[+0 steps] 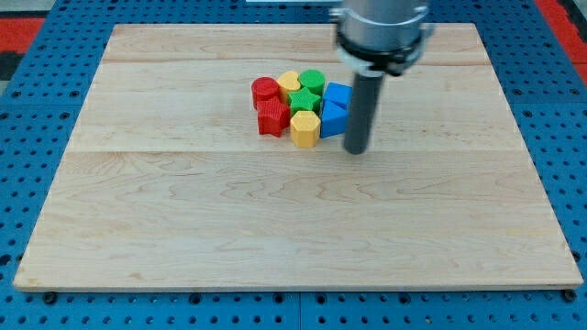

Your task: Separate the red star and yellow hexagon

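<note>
Wooden board (275, 220); ridged red star (271, 118) touches yellow hexagon (304, 128).

Wooden board (183, 229) under clustered blocks (303, 105)

The blocks sit in one tight cluster on the tabletop (183, 229), a little toward 12 o'clock from its middle. The yellow hexagon (304, 127) is at the cluster's 6 o'clock edge, with the red star (272, 117) just beside it at 9 to 10 o'clock, apparently touching. The red cylinder (265, 89) lies at 12 o'clock of the red star. The green star (304, 98) lies at 12 o'clock of the hexagon, with a yellow heart-shaped block (290, 82) and a green round block (312, 79) behind it. Two blue blocks form the 3 o'clock side, one (338, 94) behind the other (332, 119). My tip (356, 149) is moving at 4 o'clock of the hexagon, just beside the nearer blue block.
</note>
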